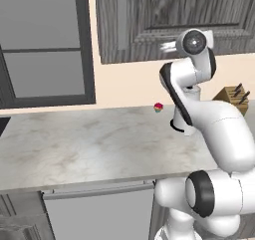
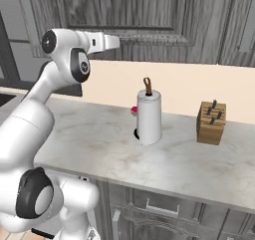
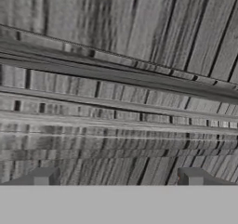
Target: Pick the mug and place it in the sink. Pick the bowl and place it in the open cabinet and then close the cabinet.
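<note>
We see a dark grey wood-grain cabinet [image 2: 149, 15], a pale marbled counter [image 1: 89, 149], a white paper towel roll [image 2: 149, 117], a tan knife block [image 2: 211, 123] and a peach wall [image 2: 179, 84]

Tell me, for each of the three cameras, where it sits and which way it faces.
Left base view: behind the arm's left, looking forward and down over the marble counter; the white arm rises at lower right.
Right base view: behind the arm's right, same counter, paper towel roll, knife block; arm at lower left.
Hand view: on the hand, facing the cabinet door panel close up; the open tool shows its tips at the bottom.
Shared: both base views show the knife block and the small pink object.
</note>
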Robot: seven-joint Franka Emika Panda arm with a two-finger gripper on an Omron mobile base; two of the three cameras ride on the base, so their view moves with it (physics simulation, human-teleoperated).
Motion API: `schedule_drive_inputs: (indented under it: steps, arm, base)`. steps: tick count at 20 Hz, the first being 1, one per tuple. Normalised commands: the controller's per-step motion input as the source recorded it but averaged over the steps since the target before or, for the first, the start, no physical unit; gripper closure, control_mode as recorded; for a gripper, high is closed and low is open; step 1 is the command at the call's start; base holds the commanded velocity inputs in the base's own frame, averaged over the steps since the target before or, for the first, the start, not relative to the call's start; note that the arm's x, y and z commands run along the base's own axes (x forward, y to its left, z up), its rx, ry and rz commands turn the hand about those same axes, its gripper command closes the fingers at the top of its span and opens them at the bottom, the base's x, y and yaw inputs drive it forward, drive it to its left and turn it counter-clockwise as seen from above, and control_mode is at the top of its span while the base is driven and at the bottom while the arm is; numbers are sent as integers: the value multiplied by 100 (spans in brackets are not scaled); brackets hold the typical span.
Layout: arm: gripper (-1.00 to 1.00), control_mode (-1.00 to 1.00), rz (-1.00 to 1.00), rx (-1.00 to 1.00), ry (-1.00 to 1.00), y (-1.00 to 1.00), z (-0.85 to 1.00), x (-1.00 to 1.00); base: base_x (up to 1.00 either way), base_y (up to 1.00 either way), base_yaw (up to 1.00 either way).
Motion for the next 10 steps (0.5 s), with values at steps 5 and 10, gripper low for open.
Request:
schedule_drive_inputs:
  steps: [5, 10]
  arm:
    - [-100, -100, -3, 0, 0, 0, 0, 59]
    - [-100, -100, -4, 0, 0, 0, 0, 55]
  base:
    - [0, 0, 0]
    - [0, 0, 0]
